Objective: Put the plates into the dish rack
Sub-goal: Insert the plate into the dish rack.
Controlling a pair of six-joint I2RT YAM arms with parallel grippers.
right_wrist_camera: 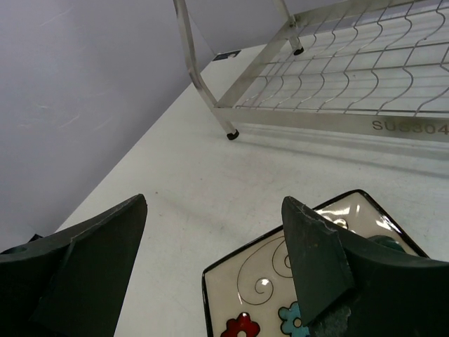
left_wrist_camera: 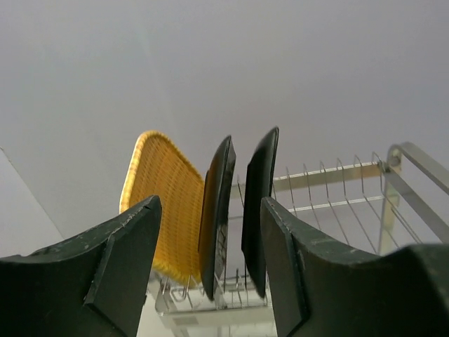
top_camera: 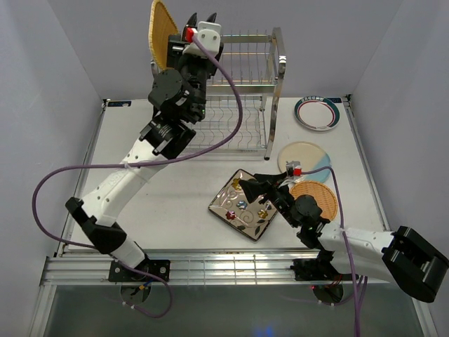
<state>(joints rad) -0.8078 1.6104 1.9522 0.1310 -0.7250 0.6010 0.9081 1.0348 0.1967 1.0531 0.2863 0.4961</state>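
At the left end of the dish rack's (top_camera: 275, 67) upper tier, 1 woven plate (left_wrist_camera: 163, 210) is stood on edge, with 2 black plates (left_wrist_camera: 219, 210) slotted upright just beside it. The left arm's jaws are held open and empty in front of these. On the worktop (top_camera: 175, 210) before the rack, a cream floral square plate (top_camera: 244, 205) is laid flat. The right arm's jaws are spread open over its right corner, gripping nothing. Further right, another woven plate (top_camera: 317, 201), a cream-blue round plate (top_camera: 303, 156) and a teal-rimmed plate (top_camera: 318, 113) are seen lying flat.
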